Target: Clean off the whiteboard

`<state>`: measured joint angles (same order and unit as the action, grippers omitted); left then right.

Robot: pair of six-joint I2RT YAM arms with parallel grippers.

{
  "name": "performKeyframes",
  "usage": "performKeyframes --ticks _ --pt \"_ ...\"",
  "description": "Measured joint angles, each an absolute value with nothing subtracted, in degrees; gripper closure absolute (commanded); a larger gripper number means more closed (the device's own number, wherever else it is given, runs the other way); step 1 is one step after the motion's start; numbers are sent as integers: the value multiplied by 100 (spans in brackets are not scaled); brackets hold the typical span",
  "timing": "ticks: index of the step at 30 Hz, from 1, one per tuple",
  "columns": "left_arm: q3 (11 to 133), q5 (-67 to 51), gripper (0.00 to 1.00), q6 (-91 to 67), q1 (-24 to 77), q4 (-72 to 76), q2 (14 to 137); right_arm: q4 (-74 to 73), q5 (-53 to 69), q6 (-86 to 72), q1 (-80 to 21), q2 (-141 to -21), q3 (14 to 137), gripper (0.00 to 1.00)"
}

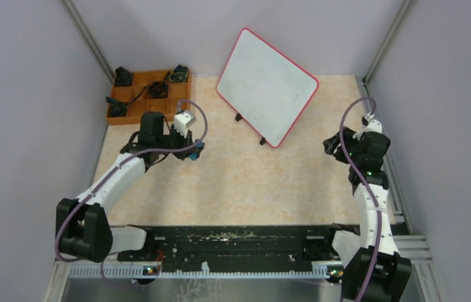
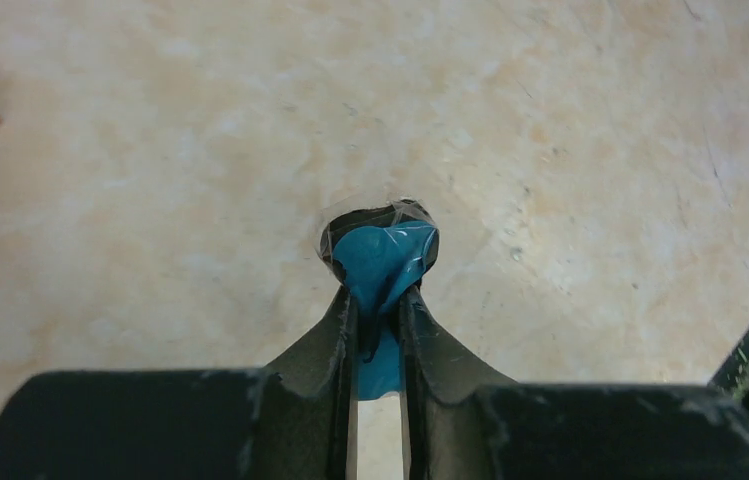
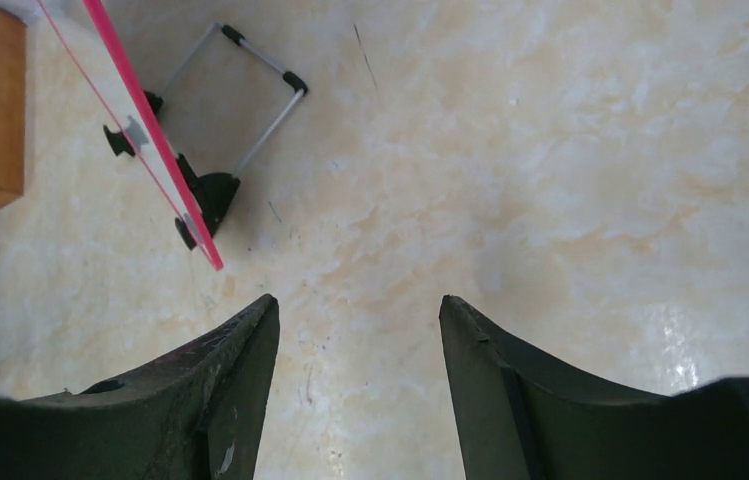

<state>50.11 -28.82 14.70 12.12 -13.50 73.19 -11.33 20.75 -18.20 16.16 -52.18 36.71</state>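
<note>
**Two arms, both short of the board**

From the overhead camera I see the large white rectangular whiteboard (image 1: 267,85) with its thin red-pink frame standing at the far middle of the beige marbled tabletop (image 1: 251,189). It leans back on small black feet (image 1: 262,141) and is turned at an angle, one corner pointing toward the arm bases. Its face looks pale, and the few faint specks on it are too small for me to read.

My left gripper (image 1: 196,151) sits to the left of the board, near it but apart, and just in front of the orange wooden compartment tray (image 1: 114,116). The tray holds dark items I cannot identify. On the left wrist camera the jaws are pinched tight on a small glossy blue pad (image 2: 380,260), which bulges out past the fingertips over bare tabletop.

My right gripper (image 1: 332,146) hangs to the right of the board's near corner, apart from it. Its wrist camera shows the two dark fingers (image 3: 220,390) spread wide, with only tabletop between them. That view also catches the board edge-on as a pink line at the upper left, with a thin metal wire stand (image 3: 255,95) behind it.
</note>
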Motion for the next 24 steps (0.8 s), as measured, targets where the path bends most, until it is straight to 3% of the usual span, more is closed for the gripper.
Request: performKeyframes --ticks 3,6,11,15,19,23,24 --pt "4956 -2926 86 1752 1787 -1553 7417 -1142 1586 -1929 1160 -5194 3483 40" --pt "4963 -2961 73 1949 2161 -1649 7701 -1015 1166 -2021 707 -5214 3253 41" --pt "5166 -2919 71 2112 2220 -1944 8646 -781 642 -2154 423 -5214 2617 41" --pt "5413 -2858 64 2130 2220 -2018 9249 -768 421 -2226 421 -5089 2401 41" --pt "5655 -2818 41 2121 2233 -2073 9647 -668 349 -2233 403 -4895 2401 41" --pt "5690 -2724 34 2097 2241 -2080 9673 -565 355 -2231 384 -4921 2401 40" --pt "5690 -2683 20 2097 2241 -2078 9662 -528 351 -2228 373 -4974 2401 39"
